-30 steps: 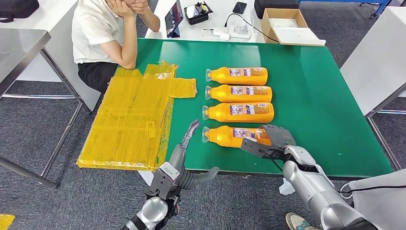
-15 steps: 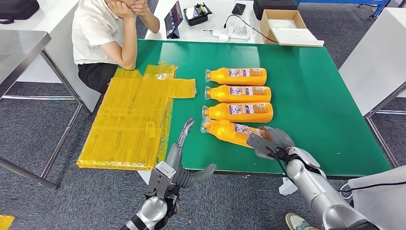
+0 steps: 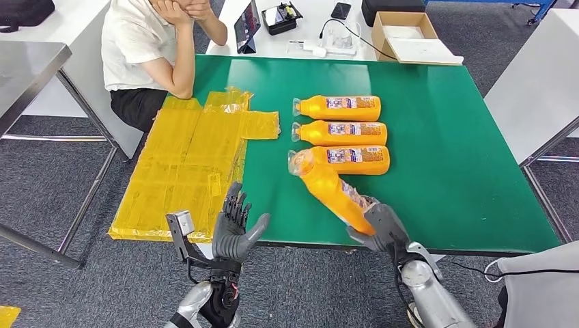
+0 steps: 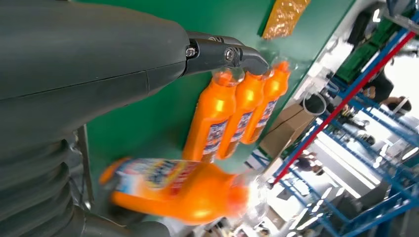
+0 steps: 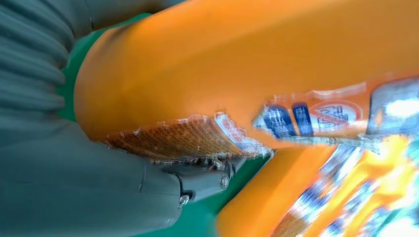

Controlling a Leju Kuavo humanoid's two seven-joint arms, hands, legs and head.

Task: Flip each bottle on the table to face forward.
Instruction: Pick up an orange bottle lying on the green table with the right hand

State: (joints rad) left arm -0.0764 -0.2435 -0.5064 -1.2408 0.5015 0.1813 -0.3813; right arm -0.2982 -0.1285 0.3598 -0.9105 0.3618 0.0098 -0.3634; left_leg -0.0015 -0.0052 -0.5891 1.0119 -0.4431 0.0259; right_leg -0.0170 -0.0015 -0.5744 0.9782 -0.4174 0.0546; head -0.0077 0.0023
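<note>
The right hand point(image 3: 379, 225) reaches up over the near edge of the green table point(image 3: 450, 137) and grips the base end of an orange bottle point(image 3: 332, 192), its fingers wrapped around the labelled lower body. This held bottle is lifted and tilted, its clear-capped neck pointing away and to the left, up toward the neck of the nearest of the three bottles point(image 3: 339, 133) that lie side by side on the table, necks to the left and labels up. The silver right forearm rises from below the table edge. The left hand point(image 3: 232, 225) is raised off the table's near left corner, palm turned toward the bottles, fingers spread and upright and holding nothing, with the thumb out to the side; it hangs over the edge of a flattened yellow plastic sheet point(image 3: 184, 171) that covers the left part of the table. The left wrist view looks past the grey thumb and one dark fingertip point(image 4: 247, 55) at the lying bottles from their neck ends, and shows the held bottle point(image 4: 178, 190) blurred in front of them. The right wrist view shows the grip close up: the bottle's orange body point(image 5: 247, 54) and torn label edge press against the grey palm, with another bottle just beyond. At the far left corner a person in a white shirt point(image 3: 147, 48) sits leaning on the table.
</note>
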